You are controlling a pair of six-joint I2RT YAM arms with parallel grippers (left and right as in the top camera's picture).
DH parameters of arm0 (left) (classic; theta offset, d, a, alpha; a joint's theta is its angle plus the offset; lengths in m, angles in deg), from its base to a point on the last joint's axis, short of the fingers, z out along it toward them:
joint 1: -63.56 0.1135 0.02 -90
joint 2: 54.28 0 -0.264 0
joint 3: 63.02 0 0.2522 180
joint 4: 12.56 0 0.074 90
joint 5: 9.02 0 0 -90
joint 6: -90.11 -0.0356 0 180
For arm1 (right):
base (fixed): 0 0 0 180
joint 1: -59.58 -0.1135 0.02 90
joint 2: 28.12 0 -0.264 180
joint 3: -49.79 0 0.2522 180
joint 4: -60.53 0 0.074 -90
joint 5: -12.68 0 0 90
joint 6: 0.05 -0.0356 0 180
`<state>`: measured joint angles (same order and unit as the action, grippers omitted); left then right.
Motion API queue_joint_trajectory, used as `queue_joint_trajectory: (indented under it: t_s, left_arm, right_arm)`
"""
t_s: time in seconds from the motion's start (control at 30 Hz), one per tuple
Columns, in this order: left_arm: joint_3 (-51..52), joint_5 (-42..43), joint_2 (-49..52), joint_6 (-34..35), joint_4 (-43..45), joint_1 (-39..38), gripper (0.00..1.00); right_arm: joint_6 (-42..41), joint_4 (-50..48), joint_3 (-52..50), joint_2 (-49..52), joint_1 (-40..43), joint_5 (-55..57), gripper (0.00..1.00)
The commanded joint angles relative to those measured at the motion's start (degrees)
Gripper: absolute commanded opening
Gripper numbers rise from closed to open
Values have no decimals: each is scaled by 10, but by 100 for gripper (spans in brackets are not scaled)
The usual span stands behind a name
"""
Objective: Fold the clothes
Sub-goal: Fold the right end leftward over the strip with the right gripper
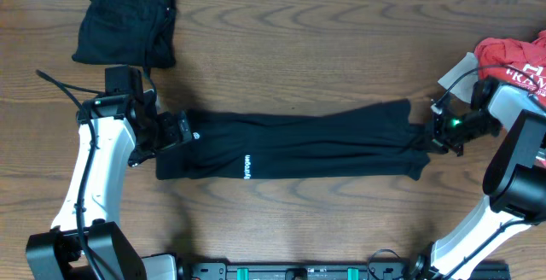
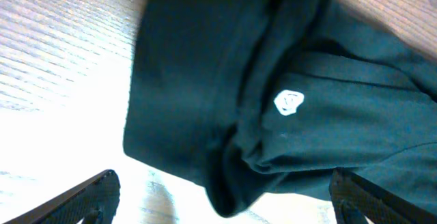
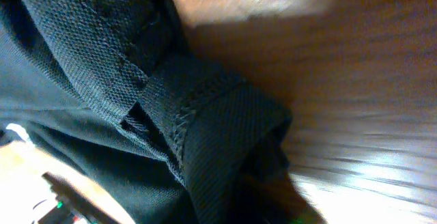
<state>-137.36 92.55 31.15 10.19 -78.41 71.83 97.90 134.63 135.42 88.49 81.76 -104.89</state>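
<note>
A long black top lies folded lengthwise across the middle of the table, with white lettering near its front edge. My left gripper is at its left end and open. In the left wrist view the two fingers stand wide apart, with the top's bunched edge and its white round logo between and beyond them. My right gripper is at the right end, shut on the top. In the right wrist view the stitched hem fills the left and middle of the frame and hides the jaws.
A second black garment lies folded at the back left corner. A red tee with white letters is bunched at the right edge, just behind the right arm. Bare wooden table shows behind and in front of the long top.
</note>
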Motion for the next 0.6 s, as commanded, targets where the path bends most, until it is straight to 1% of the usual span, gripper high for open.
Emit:
queue_joint_trajectory:
  t_s: [0.0,0.2,0.3,0.4,0.57]
  left_arm:
    - [-14,-7,-2,1,-2,3,98]
    - [-14,-7,-2,1,-2,3,98]
    - [-14,-7,-2,1,-2,3,98]
    - [-14,-7,-2,1,-2,3,98]
    - [-14,-7,-2,1,-2,3,98]
  right_arm:
    - [-27,2,41,-2,10,49,1]
    - [-47,19,98,-36,22,56,1]
    - [-54,32,118,-62,22,85,1]
    - [-58,40,126,-84,21,109,1]
    - [-71,52,126,-104,17,112,1]
